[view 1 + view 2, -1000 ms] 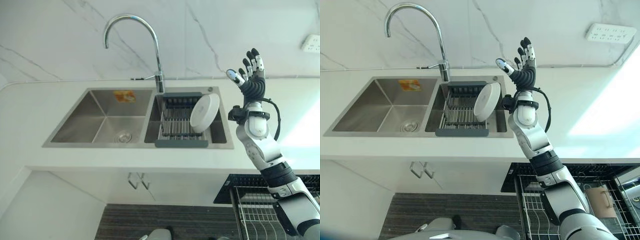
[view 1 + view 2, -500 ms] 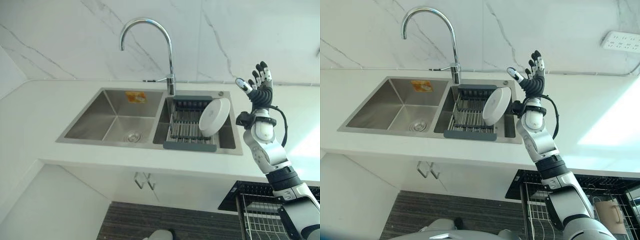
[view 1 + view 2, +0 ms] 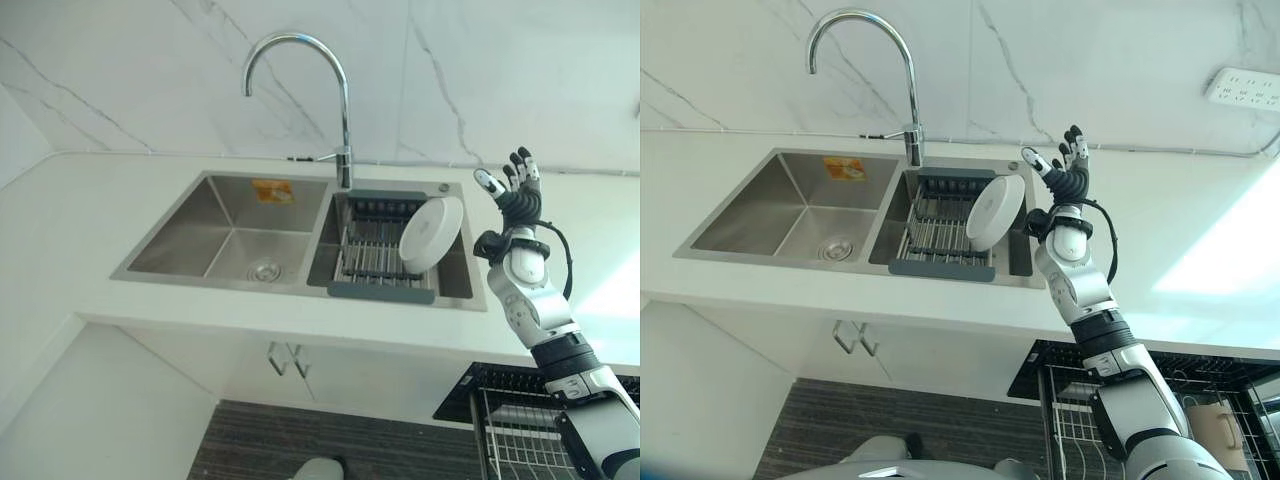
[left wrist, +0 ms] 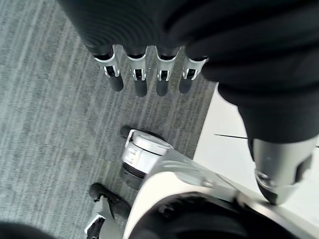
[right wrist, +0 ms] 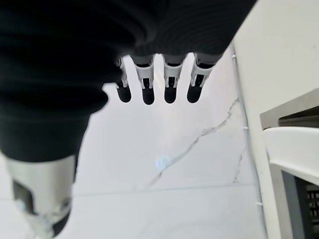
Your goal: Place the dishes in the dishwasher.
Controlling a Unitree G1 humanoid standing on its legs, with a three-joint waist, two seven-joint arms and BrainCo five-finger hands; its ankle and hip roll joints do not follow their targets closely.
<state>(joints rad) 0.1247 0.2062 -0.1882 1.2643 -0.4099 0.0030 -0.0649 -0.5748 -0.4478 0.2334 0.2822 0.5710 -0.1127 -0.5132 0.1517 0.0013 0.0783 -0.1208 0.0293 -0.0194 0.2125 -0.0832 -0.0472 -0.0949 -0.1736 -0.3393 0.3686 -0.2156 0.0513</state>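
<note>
The left hand (image 4: 149, 69) hangs over the grey ribbed floor (image 4: 45, 124), fingers straight, holding nothing. The white countertop carries a brushed steel double sink (image 3: 235, 235) under a curved chrome tap (image 3: 300, 80). In the sink's right basin, a round, smooth white plate (image 3: 432, 234) leans on edge in a grey wire drying rack (image 3: 375, 260). Beside it, the right hand (image 3: 515, 190) is raised, fingers spread, empty. The wire dishwasher basket (image 3: 510, 420) sits lower right; a beige mug is already in it.

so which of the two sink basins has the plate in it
The right basin, the one nearer the raised right hand. It holds a grey drying rack with a white plate leaning on edge. The left basin has only its drain and an orange sticker.
</note>
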